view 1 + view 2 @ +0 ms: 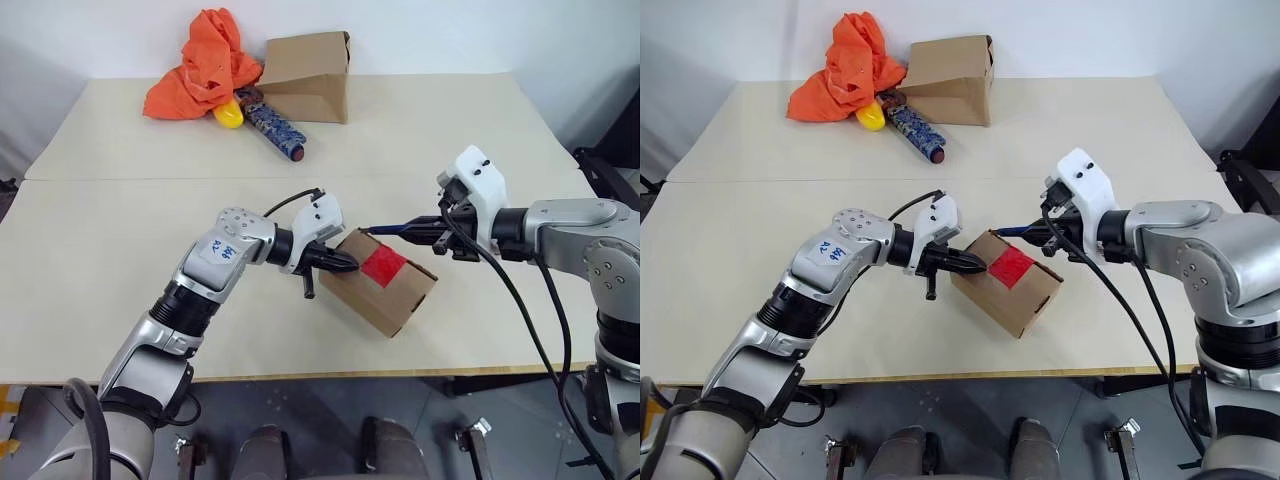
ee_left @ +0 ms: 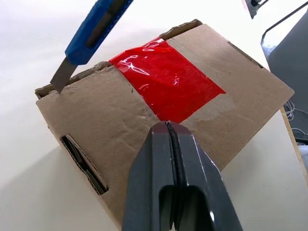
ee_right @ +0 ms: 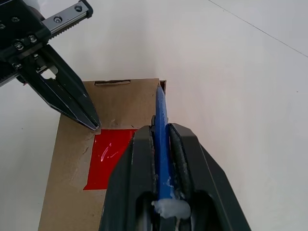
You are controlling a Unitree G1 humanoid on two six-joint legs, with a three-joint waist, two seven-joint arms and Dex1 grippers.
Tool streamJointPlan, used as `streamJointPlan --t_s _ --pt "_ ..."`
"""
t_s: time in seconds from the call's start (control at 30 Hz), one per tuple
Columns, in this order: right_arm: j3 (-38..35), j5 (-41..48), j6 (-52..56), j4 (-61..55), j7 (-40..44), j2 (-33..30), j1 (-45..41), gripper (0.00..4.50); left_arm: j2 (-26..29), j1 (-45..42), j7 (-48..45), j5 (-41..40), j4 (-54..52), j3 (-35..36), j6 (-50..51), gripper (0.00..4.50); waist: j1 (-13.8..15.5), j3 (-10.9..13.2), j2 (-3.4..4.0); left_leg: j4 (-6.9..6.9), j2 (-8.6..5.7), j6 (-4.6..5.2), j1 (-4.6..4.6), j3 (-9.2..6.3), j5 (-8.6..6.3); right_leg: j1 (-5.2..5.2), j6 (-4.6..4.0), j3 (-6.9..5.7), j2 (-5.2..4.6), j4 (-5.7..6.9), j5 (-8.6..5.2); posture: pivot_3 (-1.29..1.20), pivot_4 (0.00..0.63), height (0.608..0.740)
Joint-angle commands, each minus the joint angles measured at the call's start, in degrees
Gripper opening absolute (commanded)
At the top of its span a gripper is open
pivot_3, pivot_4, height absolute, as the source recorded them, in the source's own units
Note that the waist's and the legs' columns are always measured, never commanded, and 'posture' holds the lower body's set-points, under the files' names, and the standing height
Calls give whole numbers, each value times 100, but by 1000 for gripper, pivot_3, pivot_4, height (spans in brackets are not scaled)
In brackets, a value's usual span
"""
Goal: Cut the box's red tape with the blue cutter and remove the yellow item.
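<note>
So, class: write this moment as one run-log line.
left gripper: shut, pressing box | right gripper: shut on blue cutter | blade at box edge | red tape: uncut

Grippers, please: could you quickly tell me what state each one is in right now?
Left gripper: closed, holding nothing, tips pressed against the box.
Right gripper: closed on the blue cutter.

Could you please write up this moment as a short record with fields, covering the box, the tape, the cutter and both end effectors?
box: small brown carton on the near table, tilted
red tape: uncut, across the flap seam
blue cutter: blade tip at the box's far top edge, beside the tape
left end effector: shut, tip pressing the box's taped face
right end effector: shut on blue cutter
background: orange cloth, larger carton
</note>
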Motion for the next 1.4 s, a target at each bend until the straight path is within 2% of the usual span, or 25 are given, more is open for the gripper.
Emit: streamJointPlan --t_s 0.03,0.47,0.7,0.83,1.4 --pt "-234 -53 73 42 -130 -128 -25 151 10 135 20 148 15 -134 131 18 10 0 0 0 0 0 0 0 0 0 0 0 0 0 0 0 150 740" --pt "-336 40 205 -43 -124 -144 32 151 4 160 49 141 -6 -117 153 18 35 0 0 2 0 1 0 0 0 2 0 0 0 -1 0 0 150 740" --pt "-652 271 418 7 -270 299 -400 151 -1 171 50 141 -25 -119 167 18 32 0 0 2 0 1 0 0 0 1 0 0 0 0 0 0 150 740" --pt "-621 256 432 38 -349 397 -348 151 -10 166 51 149 -19 -115 162 18 34 0 0 2 0 1 -1 0 0 1 0 -1 0 0 0 0 150 740" --pt "-293 221 288 -49 -329 86 174 151 -6 170 86 152 -1 -104 148 18 33 0 0 2 0 1 0 0 -1 2 0 0 0 0 0 0 150 740"
